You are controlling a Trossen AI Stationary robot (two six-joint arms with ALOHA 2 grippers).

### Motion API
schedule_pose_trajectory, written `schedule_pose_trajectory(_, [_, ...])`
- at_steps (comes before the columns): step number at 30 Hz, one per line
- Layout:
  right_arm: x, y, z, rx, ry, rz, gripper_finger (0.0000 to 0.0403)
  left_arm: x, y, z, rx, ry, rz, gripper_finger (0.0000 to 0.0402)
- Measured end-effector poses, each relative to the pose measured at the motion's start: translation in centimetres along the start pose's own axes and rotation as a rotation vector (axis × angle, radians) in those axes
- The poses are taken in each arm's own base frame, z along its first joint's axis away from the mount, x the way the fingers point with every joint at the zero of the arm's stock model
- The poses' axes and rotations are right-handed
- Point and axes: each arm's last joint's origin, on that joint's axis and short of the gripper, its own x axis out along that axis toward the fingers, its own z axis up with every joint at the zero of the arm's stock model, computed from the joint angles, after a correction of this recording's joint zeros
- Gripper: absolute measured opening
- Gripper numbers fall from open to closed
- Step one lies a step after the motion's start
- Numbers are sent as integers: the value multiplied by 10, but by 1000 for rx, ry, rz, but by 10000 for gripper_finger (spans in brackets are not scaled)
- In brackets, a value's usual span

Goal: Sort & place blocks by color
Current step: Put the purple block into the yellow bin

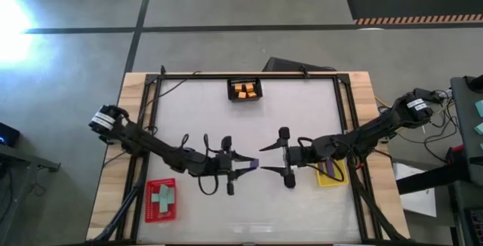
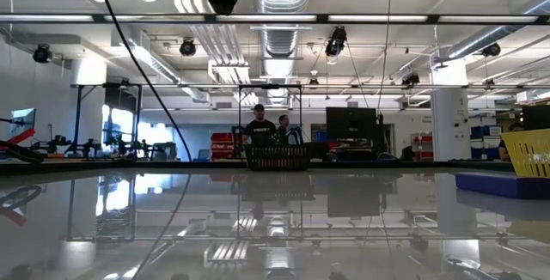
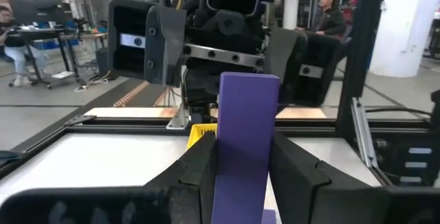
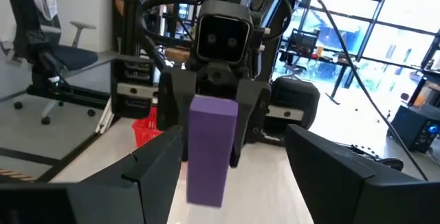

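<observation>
My left gripper (image 1: 247, 165) is over the table's middle, shut on a long purple block (image 1: 254, 164), which fills the left wrist view (image 3: 244, 141). My right gripper (image 1: 270, 158) faces it from the table's right, open wide, its fingers (image 4: 158, 172) short of the block's free end (image 4: 210, 148). Orange blocks (image 1: 245, 90) lie in the black tray at the far edge. Teal blocks (image 1: 162, 198) lie in the red tray near the left. Another purple block (image 1: 327, 172) lies in the yellow tray on the right. My left gripper pinches the purple block's near end (image 3: 237, 183) between its two fingers (image 3: 196, 172), one on each long side. The fingers are about level and point toward the table's right, lying along the block. The block is lifted clear, its free end sticking out beyond the fingertips.
The black tray (image 1: 231, 95) sits at the far edge's middle, the red tray (image 1: 149, 214) at the near left, and the yellow tray (image 1: 323, 181) under my right arm. A black frame (image 1: 341, 110) runs round the white table top. People stand in the room beyond.
</observation>
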Motion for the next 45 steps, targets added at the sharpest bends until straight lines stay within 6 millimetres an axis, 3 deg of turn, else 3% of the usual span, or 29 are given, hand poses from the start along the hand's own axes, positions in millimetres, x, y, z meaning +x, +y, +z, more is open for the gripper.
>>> schedule_pose_trajectory(19, [0, 0, 1, 8, -6, -2, 229, 28, -4, -1, -14, -50, 27, 89])
schedule_pose_trajectory(25, [0, 0, 1, 6, -5, 1, 177, 29, -4, 0, -19, -52, 32, 91])
schedule_pose_trajectory(30, [0, 0, 0, 9, 3, 6, 93, 29, -3, -1, -15, -50, 51, 118])
schedule_pose_trajectory(38, [0, 1, -1, 8, 11, 12, 94, 29, -3, 0, -21, -49, 51, 150])
schedule_pose_trajectory(45, [0, 1, -1, 9, 10, 15, 94, 28, -2, 0, -21, -45, 51, 218])
